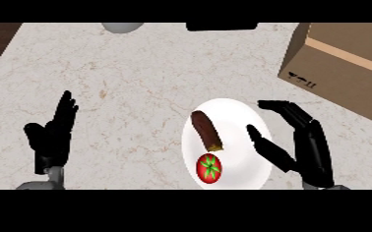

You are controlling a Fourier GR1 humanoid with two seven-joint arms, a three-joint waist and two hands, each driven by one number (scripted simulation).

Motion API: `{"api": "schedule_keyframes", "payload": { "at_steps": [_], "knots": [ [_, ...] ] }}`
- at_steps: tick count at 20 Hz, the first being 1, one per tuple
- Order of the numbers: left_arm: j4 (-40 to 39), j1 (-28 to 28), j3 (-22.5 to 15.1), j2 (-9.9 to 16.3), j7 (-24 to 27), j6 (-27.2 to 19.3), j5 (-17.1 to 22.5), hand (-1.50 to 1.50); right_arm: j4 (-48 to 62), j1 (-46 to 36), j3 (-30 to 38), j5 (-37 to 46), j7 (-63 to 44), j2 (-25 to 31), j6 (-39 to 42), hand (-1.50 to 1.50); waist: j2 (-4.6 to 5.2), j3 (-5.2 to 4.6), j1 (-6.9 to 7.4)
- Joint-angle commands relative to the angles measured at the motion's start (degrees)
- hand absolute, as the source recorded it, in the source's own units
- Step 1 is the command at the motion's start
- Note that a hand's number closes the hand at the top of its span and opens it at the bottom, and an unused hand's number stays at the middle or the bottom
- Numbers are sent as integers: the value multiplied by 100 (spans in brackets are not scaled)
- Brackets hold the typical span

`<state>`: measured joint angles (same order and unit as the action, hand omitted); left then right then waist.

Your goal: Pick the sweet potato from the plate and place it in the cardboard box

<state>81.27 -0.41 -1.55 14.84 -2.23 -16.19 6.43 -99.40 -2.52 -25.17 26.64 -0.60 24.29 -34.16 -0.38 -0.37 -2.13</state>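
Note:
A brown sweet potato [206, 130] lies on a white plate [231, 113], with a red tomato [210, 168] just below it on the same plate. My right hand [301, 140] hovers at the plate's right edge, open, fingers bent over to the left and thumb pointing toward the sweet potato without touching it. The cardboard box [332, 64] stands at the upper right, beyond the right hand. My left hand [52, 136] rests open at the lower left, fingers up, far from the plate.
A grey round object [121, 27] and a black object [222, 26] sit at the counter's far edge. A dark strip [7, 33] marks the counter's upper left corner. Marble counter [138, 88] stretches between the hands.

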Motion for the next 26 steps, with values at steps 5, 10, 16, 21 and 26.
{"api": "schedule_keyframes", "payload": {
  "at_steps": [5,10,16,21,26],
  "knots": [
    [-151,216,-30,-118,225,64,-26,0,-1383,935,-601,2940,-2200,270,433,-150,-25,7,50],
    [-132,-147,-94,-126,-101,15,-113,0,-2547,391,-960,3425,-4118,-112,2529,-150,-1,12,160],
    [-394,-327,-209,-348,107,-89,-301,0,-2754,-316,-1604,3614,-5454,-710,4577,-150,33,21,227],
    [-599,-557,-72,-250,-1,103,-207,0,-2147,-1354,-1812,3646,-6496,-2028,5858,-150,39,24,249],
    [-488,-599,-51,-203,-239,121,-208,0,-1401,-1369,-1635,3748,-6706,-2401,6056,-150,37,29,236]
  ]
}}
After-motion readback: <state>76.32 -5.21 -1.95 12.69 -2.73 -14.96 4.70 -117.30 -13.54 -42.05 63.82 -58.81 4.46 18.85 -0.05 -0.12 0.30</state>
